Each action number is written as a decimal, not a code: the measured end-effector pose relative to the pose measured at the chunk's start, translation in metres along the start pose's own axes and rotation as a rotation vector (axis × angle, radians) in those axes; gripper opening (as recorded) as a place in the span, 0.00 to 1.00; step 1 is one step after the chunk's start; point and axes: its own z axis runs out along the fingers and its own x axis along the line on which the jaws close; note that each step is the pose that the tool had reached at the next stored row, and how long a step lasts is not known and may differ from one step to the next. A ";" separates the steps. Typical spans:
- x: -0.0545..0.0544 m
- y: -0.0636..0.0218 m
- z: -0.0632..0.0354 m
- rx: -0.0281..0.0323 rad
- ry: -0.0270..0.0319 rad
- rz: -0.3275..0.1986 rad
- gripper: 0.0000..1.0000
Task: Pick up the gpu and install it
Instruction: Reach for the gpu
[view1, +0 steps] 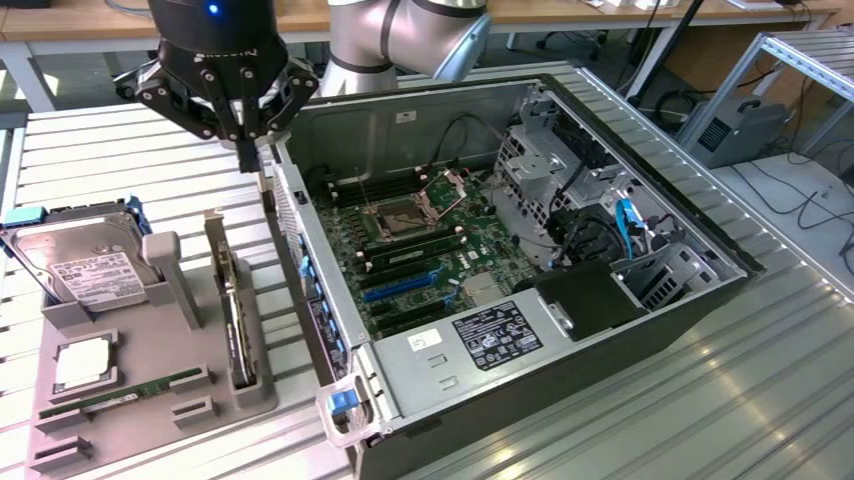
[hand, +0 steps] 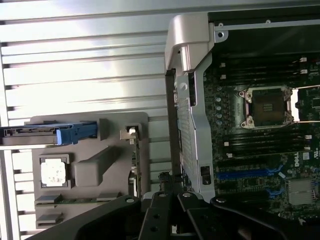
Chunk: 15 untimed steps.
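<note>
One gpu (view1: 238, 320), one computer case (view1: 400, 125)

Ribbed metal table (view1: 641, 400); wooden desks (view1: 574, 12) behind.

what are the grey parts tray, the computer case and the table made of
Parts tray: probably plastic, matte grey, with soft-edged, moulded-looking blocks and slots.
Computer case: looks like sheet metal, dull silver-grey, with thin folded edges and punched holes.
Table: seems to be metal, likely aluminium, brushed and ribbed, with bright streaks of reflected light.
</note>
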 end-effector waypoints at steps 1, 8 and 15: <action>0.000 0.0000 0.0000 0.0000 0.0000 0.000 0.11; 0.004 -0.0003 -0.0001 0.0002 0.0000 0.000 0.11; 0.006 -0.0004 -0.0002 0.0004 0.0000 0.000 0.11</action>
